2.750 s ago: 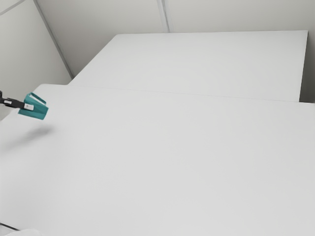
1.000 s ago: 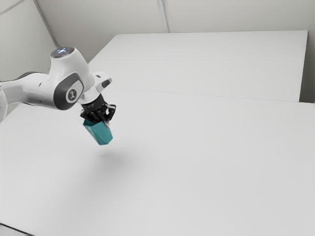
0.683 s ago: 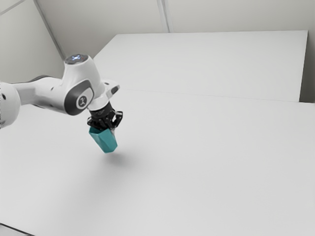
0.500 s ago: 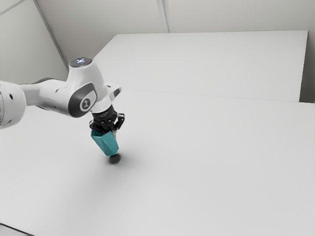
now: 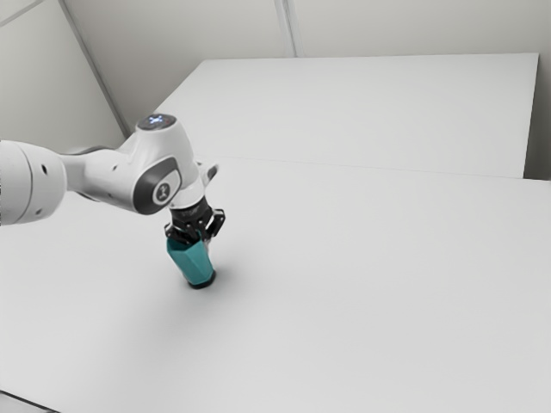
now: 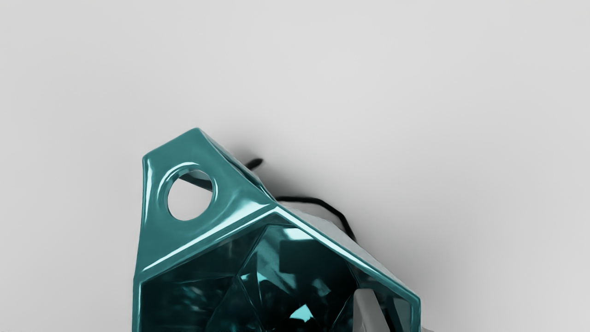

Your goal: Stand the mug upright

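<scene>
One mug [image 5: 189, 262] leans, its base low at the one surface [image 5: 362, 284] beneath it, mouth up toward the one hand [image 5: 203, 241]. The hand grips the mug's wall between its two fingers: one finger [image 6: 367, 308] is inside the mug, the other outside. The mug has one handle [image 6: 152, 221], pierced by one round hole.

The mug [image 6: 205, 228] is teal, seemingly darker inside.

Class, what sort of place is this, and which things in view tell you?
Probably a simulated robotics lab: a robot arm holds a mug at a plain white table, with pale walls behind.
</scene>
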You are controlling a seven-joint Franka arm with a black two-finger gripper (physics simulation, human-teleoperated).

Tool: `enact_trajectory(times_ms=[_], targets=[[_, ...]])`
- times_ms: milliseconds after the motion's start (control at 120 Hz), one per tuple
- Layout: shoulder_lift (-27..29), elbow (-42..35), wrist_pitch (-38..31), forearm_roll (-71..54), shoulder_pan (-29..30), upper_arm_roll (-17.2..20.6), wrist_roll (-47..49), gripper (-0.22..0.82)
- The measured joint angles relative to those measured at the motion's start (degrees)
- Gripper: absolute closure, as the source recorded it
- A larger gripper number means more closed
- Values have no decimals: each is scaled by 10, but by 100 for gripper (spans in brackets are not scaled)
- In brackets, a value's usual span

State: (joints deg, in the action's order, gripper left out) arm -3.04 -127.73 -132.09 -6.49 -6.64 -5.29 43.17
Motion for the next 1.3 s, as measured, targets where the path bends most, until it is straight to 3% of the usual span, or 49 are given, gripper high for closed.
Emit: enact_trajectory(times_ms=[267, 475, 683, 883, 1300], targets=[[-6, 0, -8, 0, 0, 1, 19, 77], [1, 0, -3, -2, 0, 3, 24, 33], [27, -2, 9, -3, -1, 3, 28, 12], [72, 7, 45, -4, -6, 3, 30, 5], [72, 194, 219, -7, -27, 0, -17, 1]])
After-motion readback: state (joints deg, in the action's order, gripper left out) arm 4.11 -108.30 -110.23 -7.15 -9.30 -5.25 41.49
